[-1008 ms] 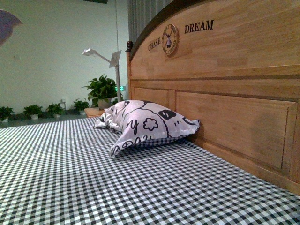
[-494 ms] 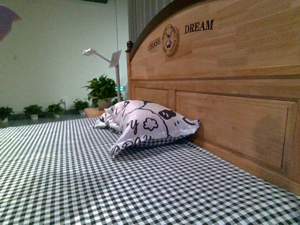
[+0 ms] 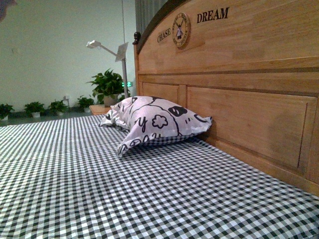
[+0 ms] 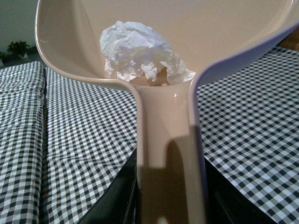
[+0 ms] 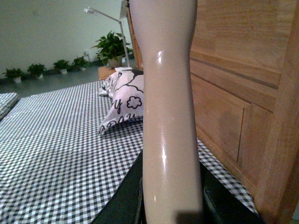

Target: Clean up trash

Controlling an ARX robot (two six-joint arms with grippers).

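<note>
In the left wrist view the trash (image 4: 139, 55), a crumpled white wad, lies inside the pale pink dustpan (image 4: 219, 32), at the inner end where the pan meets its handle. My left gripper (image 4: 170, 196) is shut on the dustpan's handle, held above the checked bedsheet. In the right wrist view my right gripper (image 5: 170, 200) is shut on the pale brush handle (image 5: 168, 93), which stands upright beside the wooden headboard (image 5: 233, 56). The brush head is out of view. Neither gripper shows in the front view.
A black-and-white checked sheet (image 3: 99, 189) covers the bed. A patterned pillow (image 3: 159, 122) leans against the wooden headboard (image 3: 239, 74) marked CHASE DREAM. Potted plants (image 3: 107, 84), a white lamp (image 3: 107, 50) and a nightstand stand beyond the bed.
The front view has shifted slightly: the pillow, headboard and plants now sit a little higher in the frame. Nothing on the bed has moved.
</note>
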